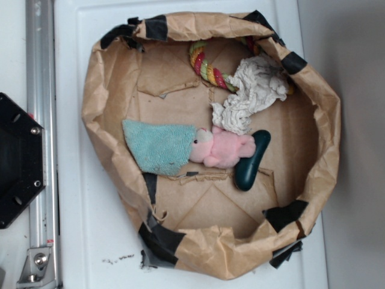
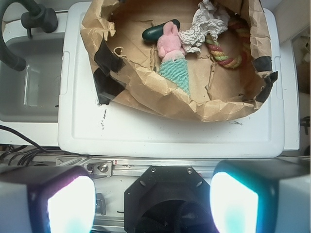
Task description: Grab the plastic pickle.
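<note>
1. Glowing pale teal-white pads mark the two fingers (image 2: 70, 204) of the gripper (image 2: 153, 201) at the bottom of the wrist view; they stand far apart, one at the lower left and one at the lower right, and nothing lies between them, so the claw is released and empty.
2. From the wrist view the arm is drawn back, well away from the paper bin and over its own black base (image 2: 167, 194), with the camera looking down and across toward the bin. In the exterior view no part of the arm reaches over the bin.
3. Between the fingers and the bin lie a metal rail (image 2: 121, 165) and the bare white tabletop (image 2: 160, 133).
4. Brown paper bin (image 1: 328, 138), crumpled and patched with black tape, sits on the white surface and holds all the loose items.
5. Inside it, the plastic pickle (image 1: 251, 161) is dark teal-green and glossy, lying flat on the bin floor at a slant; it touches the pink plush toy (image 1: 221, 149) on one side.
6. On the plush's other side lies the light teal cloth (image 1: 159, 144), touching it.
7. A white crumpled rag (image 1: 249, 93) rests just beside the pickle's upper end, and a striped rope ring (image 1: 207, 66) lies partly under the rag near the bin wall.
</note>
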`<state>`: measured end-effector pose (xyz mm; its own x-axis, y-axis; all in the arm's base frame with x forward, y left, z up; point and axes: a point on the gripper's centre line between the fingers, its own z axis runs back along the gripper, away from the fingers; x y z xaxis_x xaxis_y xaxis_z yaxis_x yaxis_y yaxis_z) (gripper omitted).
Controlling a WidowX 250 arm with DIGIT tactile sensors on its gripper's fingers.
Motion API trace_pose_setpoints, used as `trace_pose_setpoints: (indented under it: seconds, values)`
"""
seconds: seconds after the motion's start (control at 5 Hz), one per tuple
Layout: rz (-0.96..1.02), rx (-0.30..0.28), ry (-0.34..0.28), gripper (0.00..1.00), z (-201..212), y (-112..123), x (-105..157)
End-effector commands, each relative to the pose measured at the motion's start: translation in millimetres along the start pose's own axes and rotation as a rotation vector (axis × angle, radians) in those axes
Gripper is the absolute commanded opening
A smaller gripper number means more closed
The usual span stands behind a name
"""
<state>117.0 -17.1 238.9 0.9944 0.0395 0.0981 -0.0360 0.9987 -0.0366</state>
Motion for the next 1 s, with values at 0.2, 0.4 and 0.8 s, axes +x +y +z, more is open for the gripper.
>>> trace_pose_setpoints:
  seconds: [0.2, 0.4, 0.8]
  values:
    - [0.159, -0.163, -0.129, 1.00, -17, 10, 46]
    - [0.246, -0.163, -0.201, 1.00, -45, 17, 77]
    - [0.234, -0.112, -0.185, 1.00, -121, 17, 143]
